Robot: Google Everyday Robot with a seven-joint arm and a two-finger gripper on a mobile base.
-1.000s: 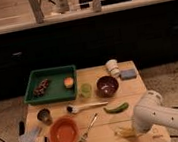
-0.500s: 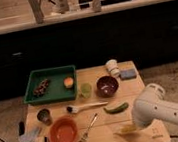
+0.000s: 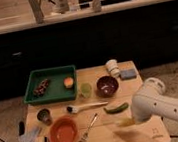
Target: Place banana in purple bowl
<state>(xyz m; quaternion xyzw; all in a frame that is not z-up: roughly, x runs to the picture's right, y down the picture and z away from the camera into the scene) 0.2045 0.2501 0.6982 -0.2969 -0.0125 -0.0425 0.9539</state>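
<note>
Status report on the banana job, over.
Status: gripper shut, seemingly on banana, low over table front right. Not yet in purple bowl, further back. Between them lies green vegetable.

Dim warm light; the claw [image 3: 129,122], lower right, sits in shadow.

Pale-yellow banana [image 3: 125,122], dark purple bowl [image 3: 107,90], green tray [image 3: 54,77]

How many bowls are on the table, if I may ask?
2: purple bowl at middle right, orange bowl at front left; the arm may hide more. Pincer shut on the banana, front right.
</note>
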